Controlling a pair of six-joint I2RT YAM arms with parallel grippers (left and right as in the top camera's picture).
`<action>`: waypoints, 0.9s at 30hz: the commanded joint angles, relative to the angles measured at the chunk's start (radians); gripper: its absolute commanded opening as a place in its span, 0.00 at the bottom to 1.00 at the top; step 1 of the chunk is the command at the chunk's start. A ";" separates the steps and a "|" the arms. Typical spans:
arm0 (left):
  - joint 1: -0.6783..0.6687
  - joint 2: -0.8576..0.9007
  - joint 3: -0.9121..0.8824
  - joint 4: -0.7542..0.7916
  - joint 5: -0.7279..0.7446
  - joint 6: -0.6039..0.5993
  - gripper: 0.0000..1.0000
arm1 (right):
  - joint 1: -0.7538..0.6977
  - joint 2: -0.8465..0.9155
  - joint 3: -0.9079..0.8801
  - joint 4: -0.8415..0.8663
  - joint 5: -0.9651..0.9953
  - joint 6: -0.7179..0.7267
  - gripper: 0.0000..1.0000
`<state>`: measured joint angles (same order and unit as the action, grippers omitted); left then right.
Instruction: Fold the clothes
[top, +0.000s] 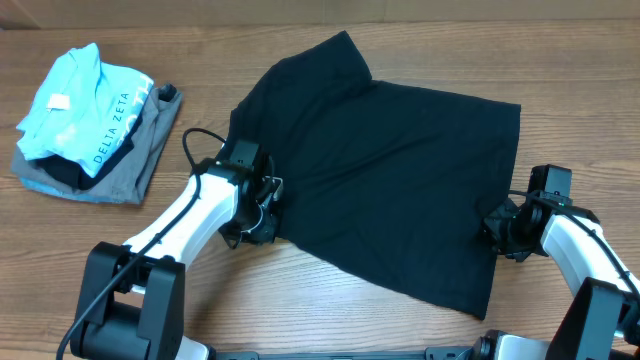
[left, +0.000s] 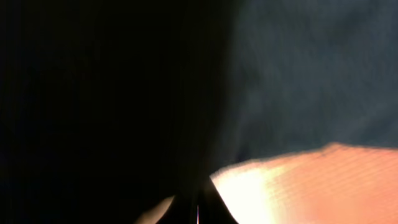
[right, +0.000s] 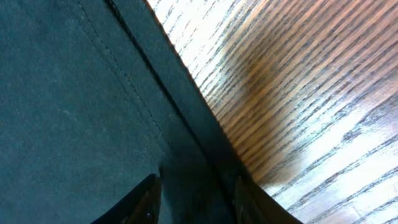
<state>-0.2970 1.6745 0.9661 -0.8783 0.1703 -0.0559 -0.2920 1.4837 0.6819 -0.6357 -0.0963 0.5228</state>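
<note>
The black T-shirt (top: 400, 170) lies spread flat on the middle of the wooden table (top: 330, 310), with one short sleeve (top: 325, 65) pointing to the far side and its straight hem (top: 505, 200) on the right. The left gripper (top: 262, 210) sits at the T-shirt's left edge, fingers together and pinched on the cloth. In the left wrist view, black fabric (left: 93, 93) fills most of the frame, with a strip of bare table (left: 311, 186) at lower right. The right gripper (top: 497, 228) is at the T-shirt's hem. In the right wrist view, its fingertips (right: 148, 200) stand apart, with the stitched hem edge (right: 186, 124) running between them. Well apart from the T-shirt, to its left, a light blue shirt (top: 75, 105) lettered "DELTA ZETA" rests on a grey folded garment (top: 140, 165).
</note>
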 joint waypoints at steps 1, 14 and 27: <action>-0.003 0.006 -0.032 0.110 -0.069 -0.034 0.06 | 0.005 0.005 -0.008 0.000 0.025 0.003 0.42; -0.003 0.006 -0.046 0.207 -0.071 -0.005 0.24 | 0.005 0.005 -0.008 -0.004 0.025 0.002 0.42; -0.003 0.006 -0.171 0.364 -0.118 -0.003 0.33 | 0.005 0.005 -0.008 -0.013 0.024 0.002 0.42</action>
<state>-0.3000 1.6623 0.8383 -0.5064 0.0803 -0.0704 -0.2920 1.4837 0.6823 -0.6388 -0.0963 0.5232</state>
